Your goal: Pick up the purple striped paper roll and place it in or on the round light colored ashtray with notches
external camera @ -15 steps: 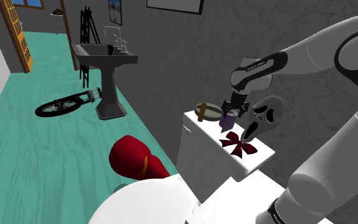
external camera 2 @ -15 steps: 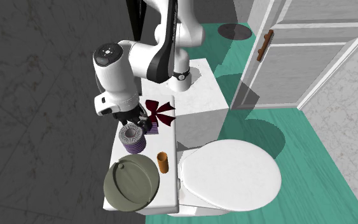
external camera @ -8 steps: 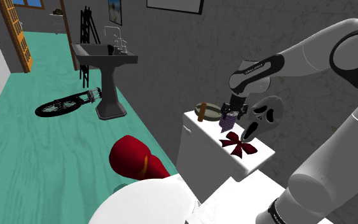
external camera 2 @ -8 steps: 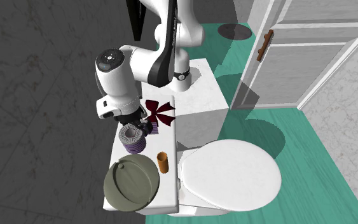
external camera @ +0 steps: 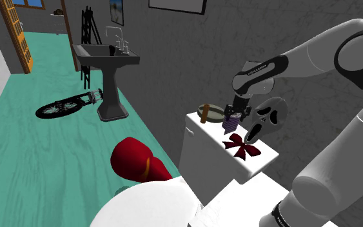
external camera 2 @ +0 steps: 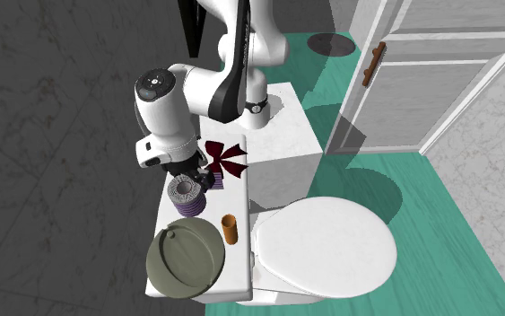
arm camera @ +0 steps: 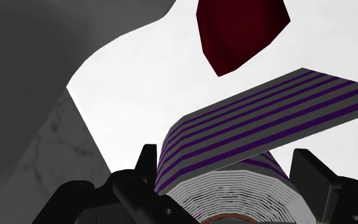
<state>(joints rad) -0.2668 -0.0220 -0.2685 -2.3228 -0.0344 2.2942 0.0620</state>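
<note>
A teal floor [external camera: 38, 148] runs between dark grey marbled walls [external camera: 173, 58]. A dark pedestal sink [external camera: 109, 71] with a tap stands against the wall, and a bicycle [external camera: 67, 105] lies on the floor just beside it. A wooden door [external camera: 15, 32] shows at the shoulder view's far left and a framed picture [external camera: 178, 5] hangs high on the wall. In the second exterior view, a white toilet lid [external camera 2: 326, 247] is shut, near a white panelled door [external camera 2: 430, 81] with a brown handle [external camera 2: 373, 63]

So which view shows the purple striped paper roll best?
The second exterior view: the whole paper roll shows from above, with its stripes and hollow core, at the gripper. In the shoulder view it is small, just under the gripper. The wrist view shows its striped side close and cropped, between the fingers.
</note>
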